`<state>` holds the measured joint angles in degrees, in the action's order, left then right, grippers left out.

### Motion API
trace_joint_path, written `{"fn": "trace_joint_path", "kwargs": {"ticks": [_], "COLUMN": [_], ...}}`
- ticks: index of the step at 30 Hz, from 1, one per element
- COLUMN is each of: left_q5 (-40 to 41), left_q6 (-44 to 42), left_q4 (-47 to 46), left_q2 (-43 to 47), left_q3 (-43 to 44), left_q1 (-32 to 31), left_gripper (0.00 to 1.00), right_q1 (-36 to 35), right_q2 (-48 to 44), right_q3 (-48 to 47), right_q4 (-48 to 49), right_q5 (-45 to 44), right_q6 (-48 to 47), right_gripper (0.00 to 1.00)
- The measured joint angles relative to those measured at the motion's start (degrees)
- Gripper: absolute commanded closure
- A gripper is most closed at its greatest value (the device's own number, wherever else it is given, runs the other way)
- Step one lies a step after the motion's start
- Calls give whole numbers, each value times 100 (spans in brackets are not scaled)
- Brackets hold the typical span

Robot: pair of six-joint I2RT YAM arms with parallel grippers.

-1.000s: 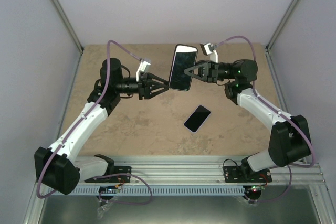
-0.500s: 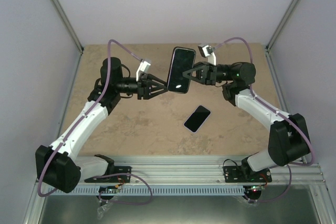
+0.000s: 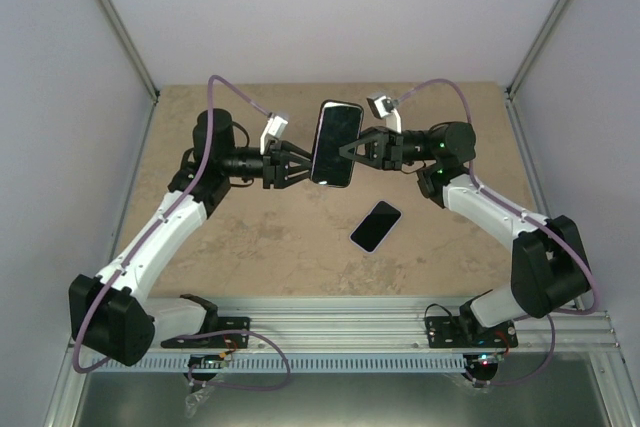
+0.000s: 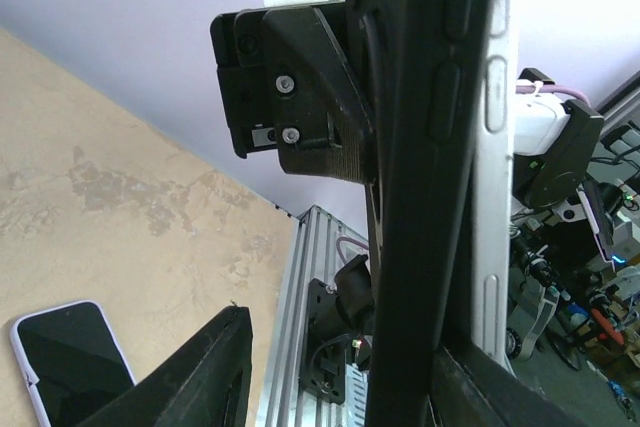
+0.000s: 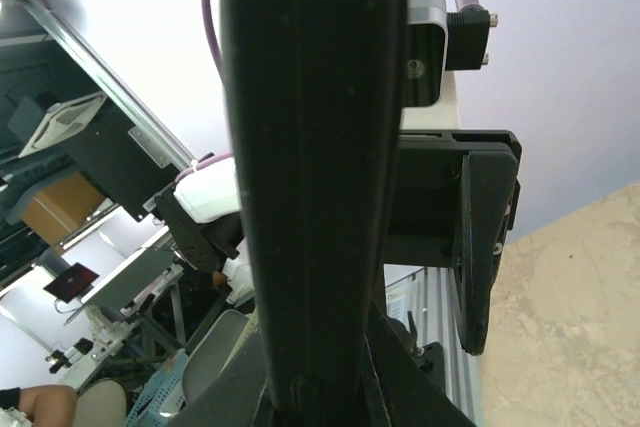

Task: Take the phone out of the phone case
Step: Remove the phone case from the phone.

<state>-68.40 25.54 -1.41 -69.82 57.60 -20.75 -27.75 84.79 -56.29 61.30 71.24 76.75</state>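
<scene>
**Phone [image 3: 336, 144] held upright in the air, in its case**

The phone stands on end above the middle of the table [image 3: 250, 237], well clear of the surface. Its glossy dark face has a thin pale rim and is turned up toward the overhead camera. Edge-on from the left wrist, a dark band with raised button covers – the phone case [image 4: 420, 197] – lies flush against a pale grey strip with slots. Whether the phone is fully seated in the case cannot be told.

The right gripper [image 3: 345, 150] reaches in from the right edge of the table, its fingers pinched nearly together on the phone's right side. It carries the phone. The left gripper [image 3: 306, 164] comes in from the left with its jaws partly spread around the phone's lower left edge. One of its fingers [image 4: 200, 377] stands visibly apart from the dark band.

A second handset [image 3: 376, 226] lies flat on the table toward the near edge, right of centre. It is dark-screened and pale-rimmed, and touches nothing else.
</scene>
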Motion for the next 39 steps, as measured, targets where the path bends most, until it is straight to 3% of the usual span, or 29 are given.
{"fn": "trace_joint_path", "kwargs": {"ticks": [10, 12, 16, 19, 32, 36, 39], "left_q5": [79, 74, 7, -122, -286, -284, -238], "left_q6": [-142, -173, -278, -308, 173, 323, 483], "left_q4": [341, 378, 391, 293, -295, -452, -586], "left_q2": [-142, -170, -238, -223, 96, 120, 122], "left_q3": [63, 66, 72, 72, -328, -391, -452], "left_q1": [57, 74, 168, 168, 79, 81, 81], "left_gripper": [53, 53, 57, 63, 98, 100, 100], "right_q1": [-98, -129, -238, -271, -332, -328, -295], "right_q2": [-179, -249, -264, -269, -192, -190, -181], "right_q3": [48, -35, -723, -975, -999, -999, -999], "right_q4": [-1338, -1974, -4232, -4999, -5414, -5412, -5425], "right_q5": [-7, 9, 28, 83, 354, 361, 352], "right_q6": [-1276, -1797, -3495, -4116, -4387, -4319, -4266], "right_gripper": [99, 99, 99, 99, 99, 99, 85]}}
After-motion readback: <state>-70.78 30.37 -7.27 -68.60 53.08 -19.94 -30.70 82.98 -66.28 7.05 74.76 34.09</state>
